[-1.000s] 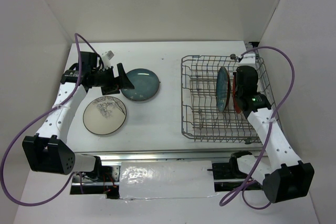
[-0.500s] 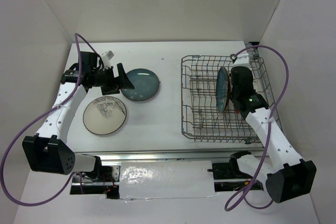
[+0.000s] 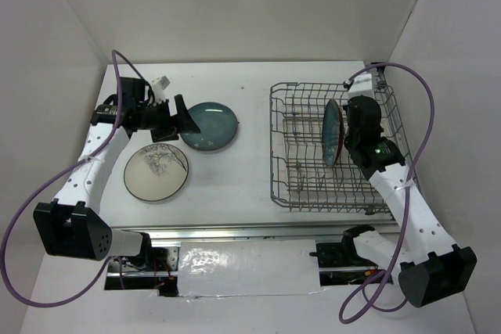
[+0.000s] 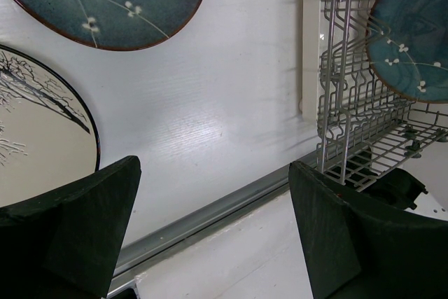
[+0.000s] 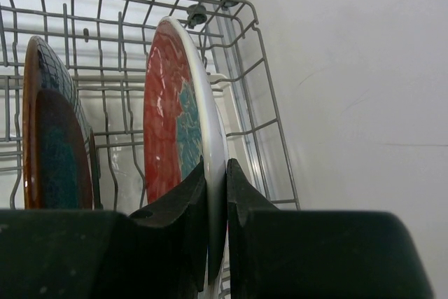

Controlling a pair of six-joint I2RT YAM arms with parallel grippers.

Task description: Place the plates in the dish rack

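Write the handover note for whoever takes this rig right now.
Right hand: shut on the rim of the red plate, which is upright inside the dish rack and not yet released.
Left hand: open, empty, beside the flat teal plate.
Done: racked teal plate stands upright.
Left: release the red plate, then rack the flat teal plate and the cream plate, both lying on the table.

A: Left gripper point(image 3: 185, 118) status?
B: Fingers spread. The flat teal plate point(image 3: 210, 126) lies just ahead of them, and the cream plate point(image 3: 156, 171) lies beside the wrist.
A: Right gripper point(image 3: 357, 140)?
B: Over the dish rack point(image 3: 275, 146), just beside the upright teal plate point(image 3: 332, 132).
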